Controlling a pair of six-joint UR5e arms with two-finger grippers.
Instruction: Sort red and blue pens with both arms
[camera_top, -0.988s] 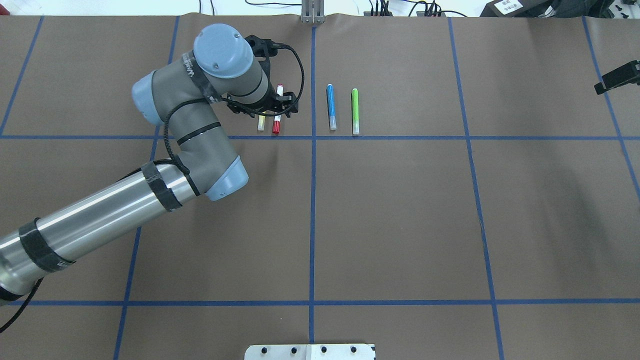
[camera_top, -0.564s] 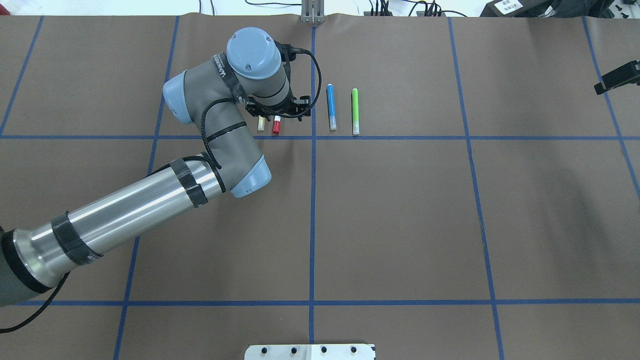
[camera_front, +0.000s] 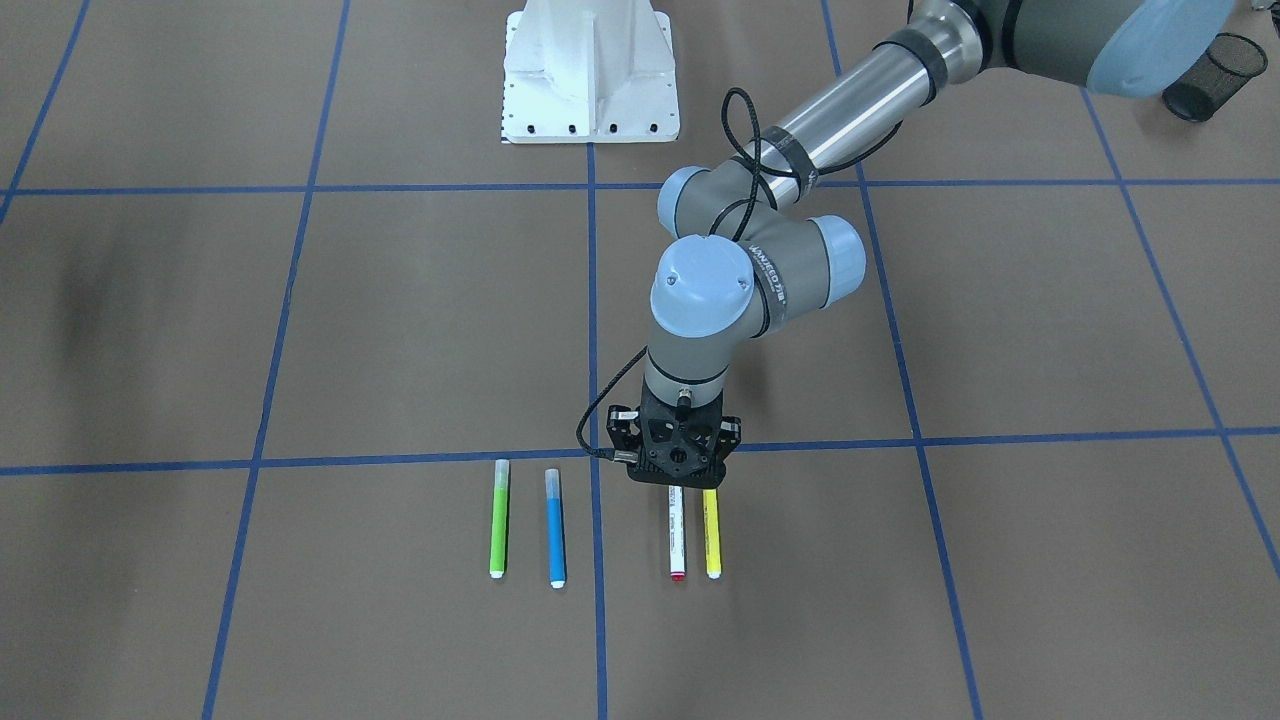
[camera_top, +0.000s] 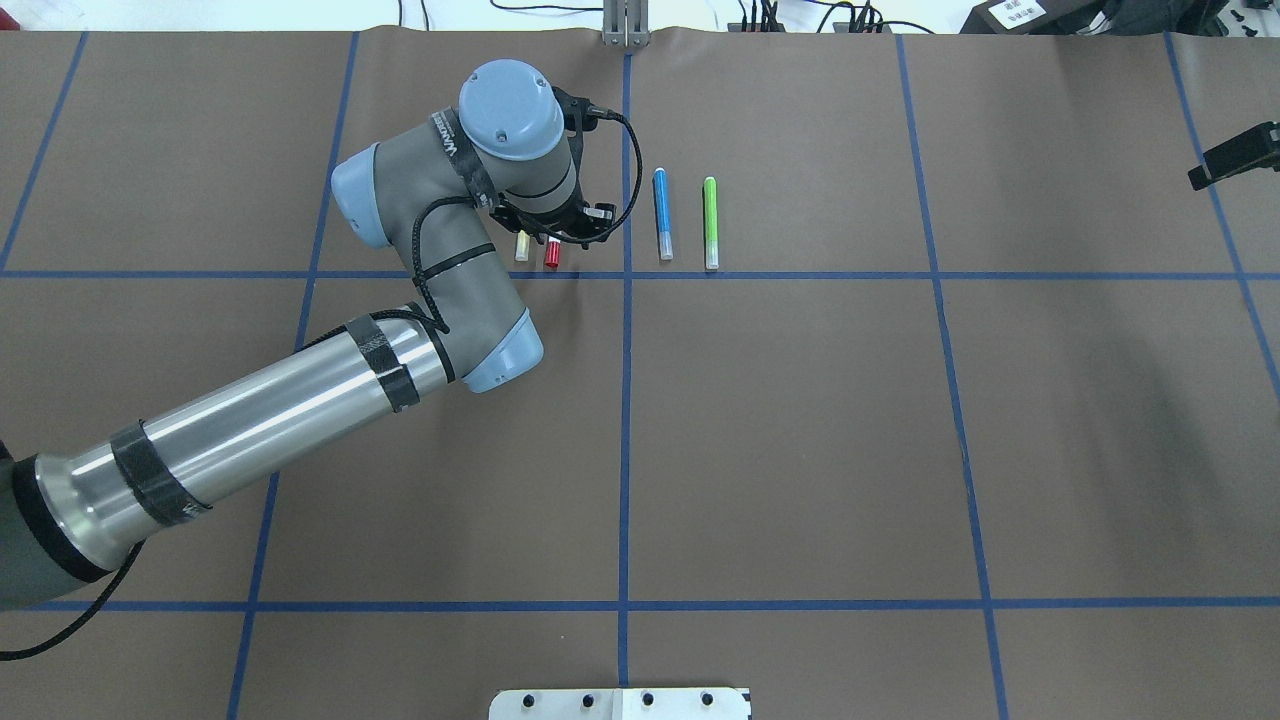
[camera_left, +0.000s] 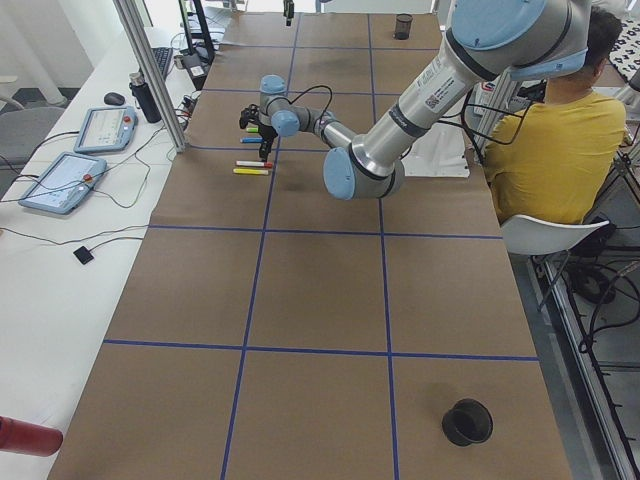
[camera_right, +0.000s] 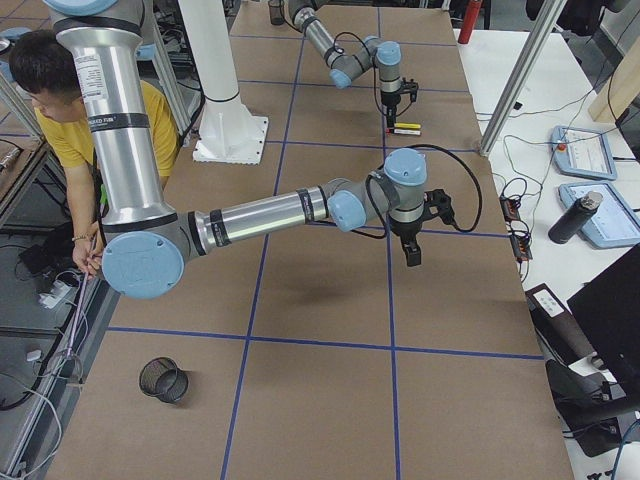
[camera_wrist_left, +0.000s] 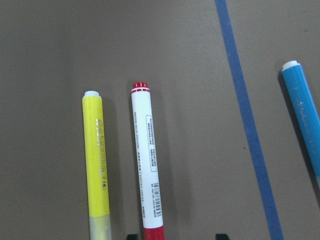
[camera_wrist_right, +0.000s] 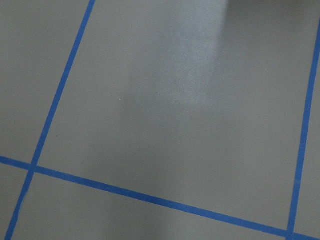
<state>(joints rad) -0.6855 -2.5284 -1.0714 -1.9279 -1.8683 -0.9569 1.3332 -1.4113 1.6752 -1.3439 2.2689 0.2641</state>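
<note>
The red pen (camera_wrist_left: 149, 170), white-barrelled with a red cap, lies on the brown mat beside a yellow marker (camera_wrist_left: 96, 160). My left gripper (camera_wrist_left: 176, 236) hovers open above the red cap end; its two black fingertips show far apart at the bottom edge of the left wrist view. From overhead, the left gripper (camera_top: 555, 225) covers most of the red pen (camera_top: 552, 255). The blue pen (camera_top: 662, 212) lies just right of the centre tape line, untouched. My right gripper (camera_right: 410, 248) hangs over bare mat far to the right; I cannot tell whether it is open.
A green marker (camera_top: 710, 220) lies right of the blue pen. A black mesh cup (camera_front: 1200, 75) stands near the robot's left side. The white robot base (camera_front: 590, 70) is at mid-table. A person in a yellow shirt (camera_left: 545, 130) sits beside the table.
The left arm shifted slightly and came down lower over the red pen and yellow marker. The pens have not moved.
</note>
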